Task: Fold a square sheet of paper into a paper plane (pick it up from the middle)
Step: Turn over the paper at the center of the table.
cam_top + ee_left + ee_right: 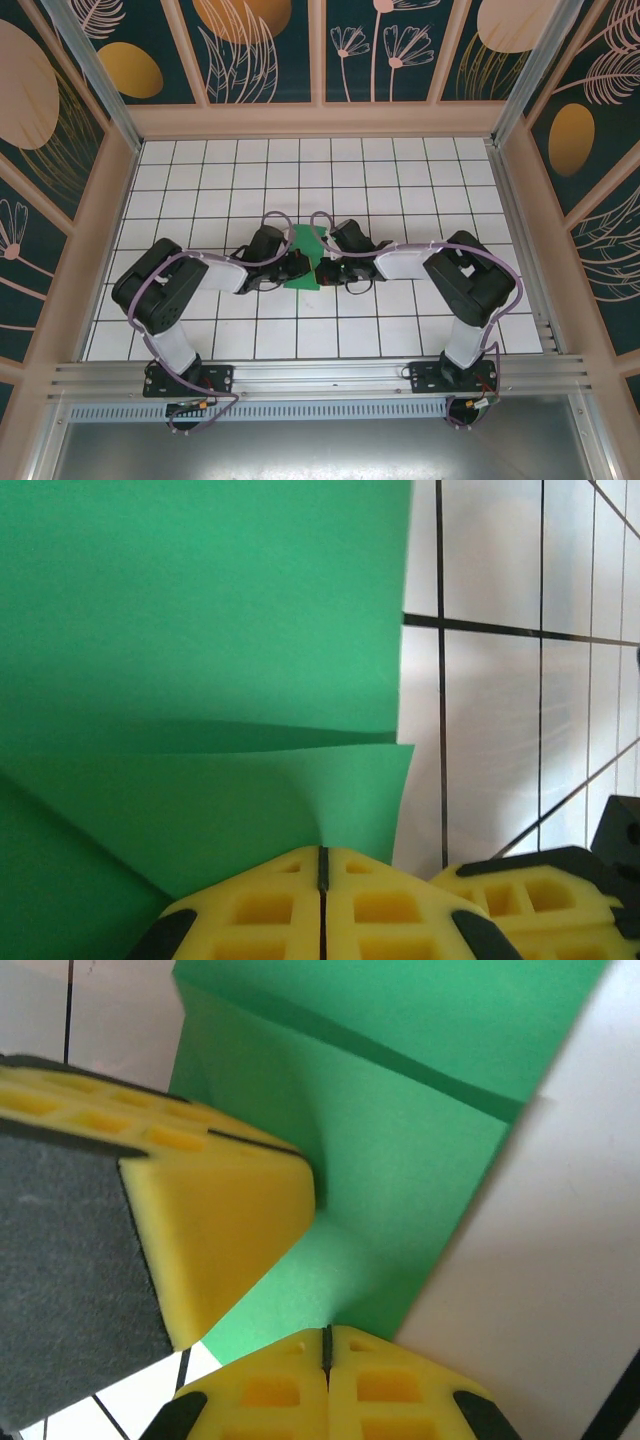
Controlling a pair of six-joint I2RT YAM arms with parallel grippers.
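Paper, bright green and thin: the green sheet of paper (305, 256) lies at the middle of the white gridded table (400, 180), between the two grippers and touching both. From above it reads as a narrow upright strip, its lower edge wider than its top. The left wrist view shows the sheet (200, 630) in layers, one flap lying over another with a shadowed gap between them; the near flap runs on under the closed fingertips. The left gripper (322, 855) is clamped tight, yellow tips meeting, pressing on the paper. In the overhead view the left gripper (299, 270) reaches in from the left over the sheet's middle.

The right gripper (327, 1332) is also closed, tips pressed together at the near edge of the sheet (400, 1160); whether paper is caught between them cannot be told. It (322, 271) comes in from the right, just beside the left one. One yellow finger (220, 1210) of the left gripper rests against the paper in the right wrist view. Black grid lines cross the table (500, 730) beside the sheet. Patterned teal panels (270, 40) wall the workspace, and an aluminium rail (320, 375) carries both arm bases.
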